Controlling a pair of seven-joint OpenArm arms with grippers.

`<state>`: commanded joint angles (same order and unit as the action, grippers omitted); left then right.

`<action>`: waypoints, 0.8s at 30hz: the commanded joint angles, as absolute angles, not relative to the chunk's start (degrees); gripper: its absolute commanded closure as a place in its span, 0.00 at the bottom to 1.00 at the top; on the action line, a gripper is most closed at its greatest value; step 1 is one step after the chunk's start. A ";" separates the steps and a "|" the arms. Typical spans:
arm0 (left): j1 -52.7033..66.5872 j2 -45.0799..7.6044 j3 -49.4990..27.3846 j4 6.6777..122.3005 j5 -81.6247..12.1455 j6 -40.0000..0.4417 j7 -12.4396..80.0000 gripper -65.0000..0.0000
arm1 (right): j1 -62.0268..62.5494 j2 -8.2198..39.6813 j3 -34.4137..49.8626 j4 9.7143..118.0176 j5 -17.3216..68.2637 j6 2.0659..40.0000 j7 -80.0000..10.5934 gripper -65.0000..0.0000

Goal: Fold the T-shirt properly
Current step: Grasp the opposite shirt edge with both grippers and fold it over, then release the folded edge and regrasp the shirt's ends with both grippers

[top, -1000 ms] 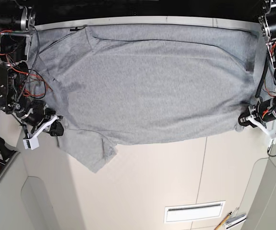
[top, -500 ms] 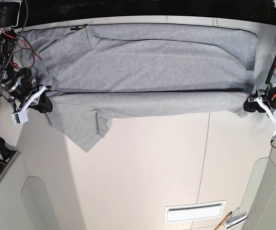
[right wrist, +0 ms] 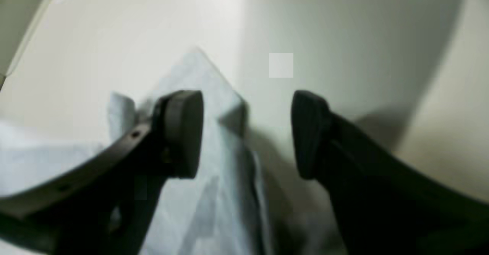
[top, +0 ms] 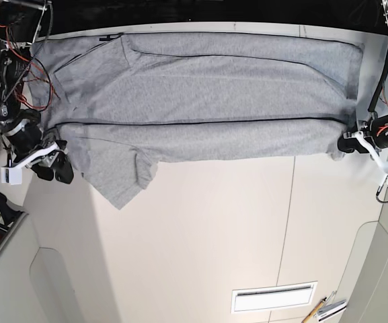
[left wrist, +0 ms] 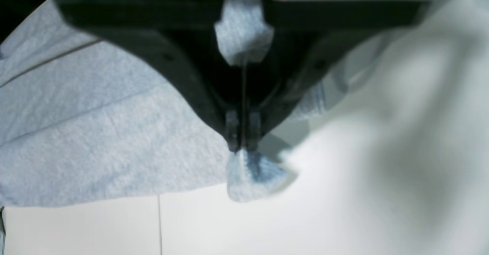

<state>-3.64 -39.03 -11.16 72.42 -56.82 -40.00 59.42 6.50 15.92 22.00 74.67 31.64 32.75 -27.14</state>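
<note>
The left hand (left wrist: 242,142) is clenched on a corner of the shirt (top: 200,101) (folded lengthwise on the table (top: 214,235)); the right hand (right wrist: 246,132) is released.

The left gripper (left wrist: 242,142) has its black fingers (left wrist: 232,127) pinched together on a corner of the grey T-shirt (left wrist: 95,132), above the pale tabletop (left wrist: 305,216).

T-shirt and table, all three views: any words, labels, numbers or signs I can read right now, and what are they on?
None can be read.
T-shirt: plain grey side up, no print showing; the small dark mark at its top edge is too small to read.
Table: no markings.
Both wrist views: blurred, no text.
</note>
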 joint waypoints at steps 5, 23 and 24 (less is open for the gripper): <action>-3.66 -39.03 -11.16 72.42 -56.82 -40.00 59.40 1.00 | 11.92 13.45 19.35 69.78 25.34 30.09 -26.44 0.45; -3.62 -37.74 -11.16 72.42 -56.88 -40.00 59.64 1.00 | 17.10 13.13 4.75 56.49 22.28 28.93 -22.90 0.94; -3.66 -37.71 -11.16 72.42 -56.99 -40.00 59.61 1.00 | 17.12 13.15 4.75 56.53 22.35 28.93 -22.87 1.00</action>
<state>-3.66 -37.71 -11.16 72.42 -56.99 -40.00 59.61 17.12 13.15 4.75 56.53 22.35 28.93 -22.87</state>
